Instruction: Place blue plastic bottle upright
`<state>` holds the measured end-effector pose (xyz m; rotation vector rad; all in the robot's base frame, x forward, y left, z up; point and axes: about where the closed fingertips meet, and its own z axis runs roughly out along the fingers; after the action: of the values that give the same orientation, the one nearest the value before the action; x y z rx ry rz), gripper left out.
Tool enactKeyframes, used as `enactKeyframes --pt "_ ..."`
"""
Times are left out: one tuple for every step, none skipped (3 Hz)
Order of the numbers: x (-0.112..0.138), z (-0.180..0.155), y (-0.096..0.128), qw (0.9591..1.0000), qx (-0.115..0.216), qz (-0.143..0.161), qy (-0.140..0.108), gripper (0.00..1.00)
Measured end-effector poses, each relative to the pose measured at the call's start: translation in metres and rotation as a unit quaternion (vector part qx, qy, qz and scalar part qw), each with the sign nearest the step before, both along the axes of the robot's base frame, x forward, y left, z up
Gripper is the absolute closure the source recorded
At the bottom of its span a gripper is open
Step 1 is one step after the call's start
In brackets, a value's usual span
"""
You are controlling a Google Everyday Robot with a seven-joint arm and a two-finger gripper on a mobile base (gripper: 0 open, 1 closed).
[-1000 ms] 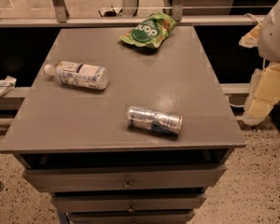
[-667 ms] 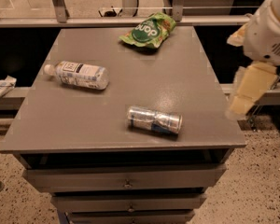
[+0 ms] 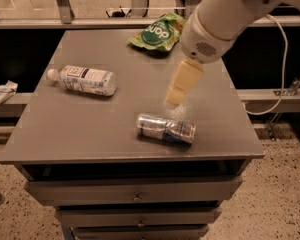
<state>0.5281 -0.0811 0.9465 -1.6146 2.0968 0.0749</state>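
**Item 1. Blue plastic bottle** [image 3: 85, 80]: lies on its side on the table top, at about 10 o'clock from the top's centre. The white cap points toward 9 o'clock, the base toward 3 o'clock. White-and-blue label faces up. Nothing touches it.

**Item 2. Gripper** [image 3: 176, 95]: cream-coloured, hangs over the table at about 3 o'clock from centre, tilted with its tip pointing down toward 7 o'clock. Blurred; whether it is released or clenched, I cannot tell. It holds nothing. It is well apart from the bottle, which sits at its 9 o'clock with only bare table top between them.

**Item 3. Arm housing** [image 3: 215, 26]: large, white and rounded, entering from 1 o'clock and overhanging the far right of the table.

**Item 4. Metal can** [image 3: 166, 129]: silver-blue, on its side at 5 o'clock from centre, near the front edge. It sits close to the gripper's tip, at its 6 o'clock.

**Item 5. Green snack pouch** [image 3: 157, 32]: lies flat at 12 to 1 o'clock by the far edge, its right side partly hidden by the arm housing.

**Item 6. Table** [image 3: 65, 134]: grey, flat-topped, with drawers [image 3: 135, 189] stacked below the front edge.

**Item 7. Surroundings:** a speckled floor [image 3: 285, 194]; a crumpled wrapper [image 3: 1, 93] on a ledge at 9 o'clock off the table; a pale cable [image 3: 279, 74] hanging at 3 o'clock; metal frame posts [image 3: 62, 1] along the back at 12 o'clock.
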Motion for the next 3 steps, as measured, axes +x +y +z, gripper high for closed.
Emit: enactKeyframes --pt "0.03 -0.002 0.073 0.9992 0.038 0.012 0.002 0.0" --pt "0.03 -0.002 0.073 0.9992 0.038 0.012 0.002 0.0" --pt "0.042 -0.011 0.086 0.9989 0.046 0.012 -0.003 0.0"
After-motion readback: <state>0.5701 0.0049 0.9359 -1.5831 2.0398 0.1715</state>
